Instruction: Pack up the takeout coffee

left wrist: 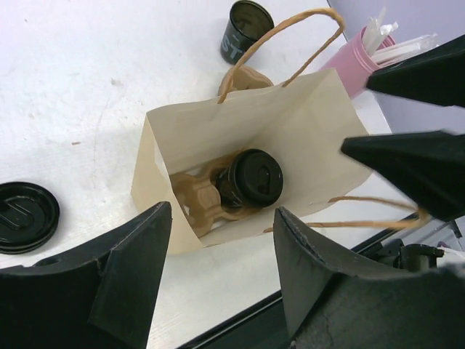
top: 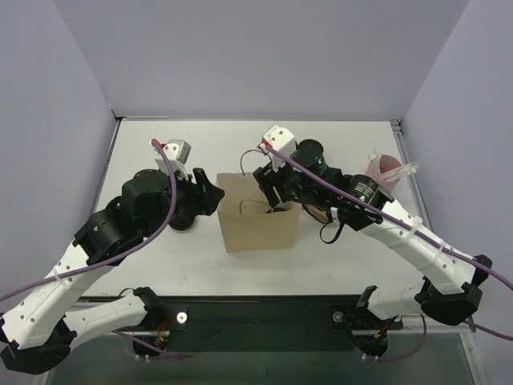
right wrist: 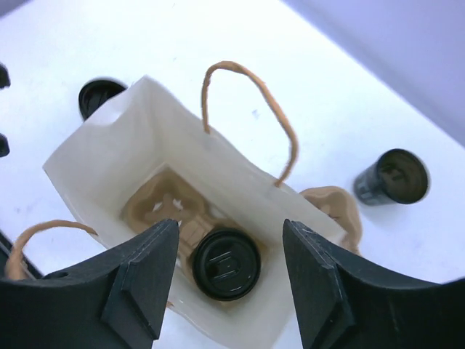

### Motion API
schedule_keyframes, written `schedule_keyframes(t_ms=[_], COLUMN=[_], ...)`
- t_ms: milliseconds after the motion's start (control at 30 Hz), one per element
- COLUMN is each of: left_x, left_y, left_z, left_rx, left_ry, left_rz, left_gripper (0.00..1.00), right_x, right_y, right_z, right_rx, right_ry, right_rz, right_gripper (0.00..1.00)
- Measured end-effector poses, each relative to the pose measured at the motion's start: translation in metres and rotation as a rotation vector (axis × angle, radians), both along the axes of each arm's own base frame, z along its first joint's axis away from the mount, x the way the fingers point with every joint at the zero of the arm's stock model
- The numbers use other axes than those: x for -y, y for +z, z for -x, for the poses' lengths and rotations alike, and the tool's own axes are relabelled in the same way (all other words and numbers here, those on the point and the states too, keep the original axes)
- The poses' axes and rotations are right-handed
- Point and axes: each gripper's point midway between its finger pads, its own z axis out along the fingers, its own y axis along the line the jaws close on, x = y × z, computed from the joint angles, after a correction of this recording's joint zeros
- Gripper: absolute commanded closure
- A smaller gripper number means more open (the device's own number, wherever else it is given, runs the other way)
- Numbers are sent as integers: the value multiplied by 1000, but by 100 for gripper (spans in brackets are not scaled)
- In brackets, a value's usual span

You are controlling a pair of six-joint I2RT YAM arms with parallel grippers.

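Packing is partly done. The paper bag stands upright at mid-table, between the two arms, mouth facing up and both twine handles raised. From overhead its mouth is longest left to right across the table. The cardboard carrier lies flat on the bag floor, and one lidded coffee cup is seated in one of its slots. The cup stands upright with its lid up and its long axis vertical. The slot next to it is empty. A second black cup stands on the table outside the bag, on the far side, and I cannot tell whether it is lidded. A loose black lid lies on the table on the left-arm side. I judge that the second cup has yet to be loaded, possibly along with something from the pink holder. The left gripper hovers just left of the bag and the right gripper over the bag mouth, both with jaws spread and holding nothing.
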Motion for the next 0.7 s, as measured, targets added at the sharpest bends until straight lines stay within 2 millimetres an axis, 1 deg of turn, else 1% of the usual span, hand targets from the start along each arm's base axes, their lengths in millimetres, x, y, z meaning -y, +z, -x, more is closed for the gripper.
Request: schedule_keyframes(t_ms=[67,133,167,200,267,300,367,433,500,567,600,633,700], left_x=[-3,-6,-9,-11,-17,-20,-29,-37,-47,-54,-58,-61,-67], left_y=[6,7,7,7,6,3,-4,-12,-18,-22,-23,-25,-32], left_z=[-1,0,0,1,3,5,11,16,22,25,27,28,29], left_rx=[22,34,39,43,52,55,55,56,65,79,87,95,103], left_ry=[4,7,8,11,16,19,19,20,23,23,24,26,33], left_rz=[-7,-18,-27,-32,-42,-50,-71,-91,-116,-138,-149,-158,-180], left_gripper=[29,27,23,21,16,3,3,3,3,3,3,3,3], right_x=[11,25,34,44,71,87,124,162,206,243,261,277,300], right_y=[21,39,46,51,56,56,53,45,33,19,12,5,-7], right_z=[-3,-7,-11,-15,-28,-37,-52,-64,-75,-80,-81,-81,-79], right_rx=[46,87,110,128,155,164,172,160,129,78,50,21,-34], right_ry=[-55,-128,-173,-223,-340,-408,-548,-681,-827,-949,-1010,-1063,-1140], right_rz=[-40,-72,-79,-83,-76,-64,-22,33,92,130,140,144,139], right_gripper=[41,40,40,40,40,40,41,41,41,42,48,51,53])
